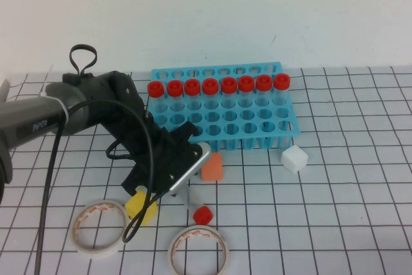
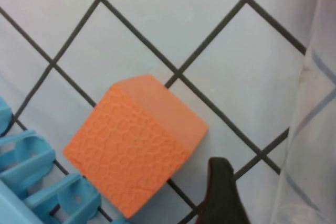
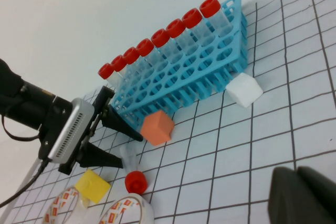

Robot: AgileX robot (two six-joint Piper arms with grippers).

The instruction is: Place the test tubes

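High view shows the loose test tube (image 1: 196, 205) lying flat on the gridded bench (image 1: 347, 210), in front of the blue rack (image 1: 225, 130), its red cap pointing toward a tape roll (image 1: 199, 249). The left end effector (image 3: 131, 150) sits low over the tube with its fingers spread open and nothing held. The right end effector (image 3: 303, 195) is closed and empty, parked off to the robot's right.

The main risk appears to be rolling. The tube is a smooth, clear cylinder, so a finger touching one side first could send it against the tape roll or the orange cube (image 2: 134, 145). That cube sits just beside one finger (image 2: 220, 195) and could get pinched instead. A grip close to the capped end may let the tube droop and miss a rack well.

The cube's faces are pebbled and matte. The rack is a rigid plastic lattice, and its back row holds eight capped tubes (image 1: 219, 91).
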